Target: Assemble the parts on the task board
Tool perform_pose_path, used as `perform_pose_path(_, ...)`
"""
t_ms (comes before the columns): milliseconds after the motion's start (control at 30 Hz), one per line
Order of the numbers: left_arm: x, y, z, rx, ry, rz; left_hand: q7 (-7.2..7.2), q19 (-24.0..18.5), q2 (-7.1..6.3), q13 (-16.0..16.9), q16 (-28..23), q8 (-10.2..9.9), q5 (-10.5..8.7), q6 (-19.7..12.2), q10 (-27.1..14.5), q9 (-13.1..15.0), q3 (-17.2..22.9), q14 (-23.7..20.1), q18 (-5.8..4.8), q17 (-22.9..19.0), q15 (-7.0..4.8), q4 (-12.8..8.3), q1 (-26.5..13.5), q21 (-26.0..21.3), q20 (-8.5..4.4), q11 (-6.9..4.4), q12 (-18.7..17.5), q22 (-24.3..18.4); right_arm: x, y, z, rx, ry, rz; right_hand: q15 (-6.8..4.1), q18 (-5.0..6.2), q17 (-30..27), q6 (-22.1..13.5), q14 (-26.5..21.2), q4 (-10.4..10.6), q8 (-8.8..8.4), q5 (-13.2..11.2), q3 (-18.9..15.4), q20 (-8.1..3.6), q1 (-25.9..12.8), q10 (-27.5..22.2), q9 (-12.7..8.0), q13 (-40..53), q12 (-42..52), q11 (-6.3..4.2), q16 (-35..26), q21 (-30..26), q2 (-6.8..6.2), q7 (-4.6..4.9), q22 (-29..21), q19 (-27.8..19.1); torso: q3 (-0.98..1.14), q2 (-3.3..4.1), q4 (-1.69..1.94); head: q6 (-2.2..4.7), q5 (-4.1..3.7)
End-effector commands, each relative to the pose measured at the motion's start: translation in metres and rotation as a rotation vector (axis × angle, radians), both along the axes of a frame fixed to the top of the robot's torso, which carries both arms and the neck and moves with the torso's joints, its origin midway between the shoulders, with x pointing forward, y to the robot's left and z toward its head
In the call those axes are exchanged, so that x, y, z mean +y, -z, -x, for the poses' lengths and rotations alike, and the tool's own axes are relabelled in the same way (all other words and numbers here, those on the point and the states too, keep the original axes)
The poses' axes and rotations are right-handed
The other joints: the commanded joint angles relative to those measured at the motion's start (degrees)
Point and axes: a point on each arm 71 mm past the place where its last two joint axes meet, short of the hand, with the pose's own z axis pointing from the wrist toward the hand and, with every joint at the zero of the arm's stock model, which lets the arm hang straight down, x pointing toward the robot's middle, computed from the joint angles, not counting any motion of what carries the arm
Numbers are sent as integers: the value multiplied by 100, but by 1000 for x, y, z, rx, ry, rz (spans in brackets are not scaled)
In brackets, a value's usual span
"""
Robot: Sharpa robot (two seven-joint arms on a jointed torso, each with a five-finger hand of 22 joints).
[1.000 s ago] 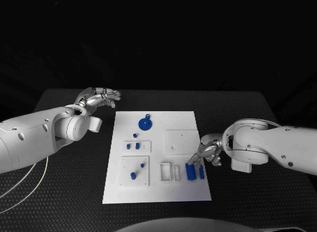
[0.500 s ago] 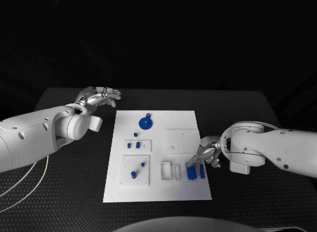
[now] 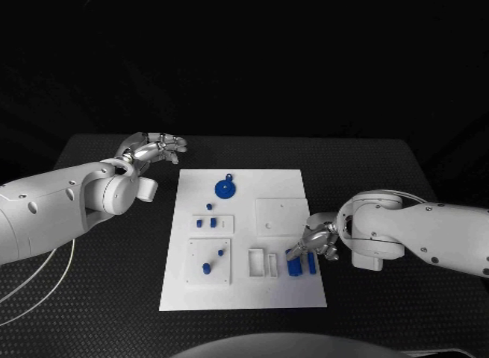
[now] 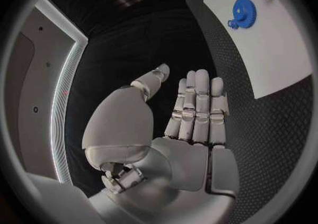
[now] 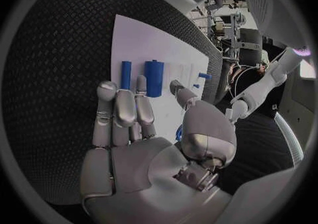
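The white task board [image 3: 244,298] lies in the middle of the table. A blue gear [image 3: 225,189] sits near its far end, with small blue pegs [image 3: 207,221] in a plate below it. Two blue bars [image 3: 300,266] lie side by side near the board's right edge. My right hand [image 3: 317,242] hovers just beside them with its fingers extended, holding nothing. In the right wrist view its fingertips [image 5: 119,94] reach toward the bars [image 5: 153,78] on the board [image 5: 152,44]. My left hand [image 3: 156,149] stays off the board's far left corner, flat and empty [image 4: 179,123], with the gear [image 4: 243,11] beyond it.
A square plate holding two blue pieces [image 3: 210,262] occupies the board's near left. Two white slotted holders [image 3: 263,263] stand just left of the bars. A plain white square plate [image 3: 278,216] sits at mid right. White cables [image 3: 29,291] trail over the table's left side.
My right arm has drawn slightly nearer to my body, bringing the hand closer to the two blue bars. The left arm has not moved.
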Motion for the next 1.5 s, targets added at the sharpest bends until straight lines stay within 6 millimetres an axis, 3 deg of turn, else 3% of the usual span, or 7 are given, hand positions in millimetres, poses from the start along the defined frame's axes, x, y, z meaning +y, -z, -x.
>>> perform_pose_path(33,-2,-1,1,-3,15,12,-14,-20,42,8,-25,25,-29,10,15,1,-20,-15,43,7,-7,1,-5,-27,-62,16,26,120,1,2,0,4,-25,21,-19,167,-8,-6,-35,32,-37,-29,16,-56,5,31,8,8,-31,20,-3,25,-60,17,-3,4,-2,-2,3,-6,7)
perform_pose_path(1133,-2,-1,2,1,19,14,-13,-22,43,7,-28,25,-29,7,11,-1,-22,-17,43,8,-7,1,-11,-29,-62,17,28,120,22,9,3,-26,-59,17,-23,167,-17,7,-40,93,-34,-35,51,-59,-7,45,31,37,-35,15,-4,31,-83,12,-2,8,-8,-5,2,-15,30)
perform_pose_path(1500,-4,-1,3,3,25,17,-13,-22,43,7,-29,25,-29,7,11,-1,-24,-17,43,9,-6,3,-16,-30,-61,17,29,120,30,15,6,16,-61,-1,-24,167,-21,4,-40,60,-42,-23,72,-63,59,50,52,56,-52,13,5,42,15,11,4,6,-10,1,-1,-39,20)
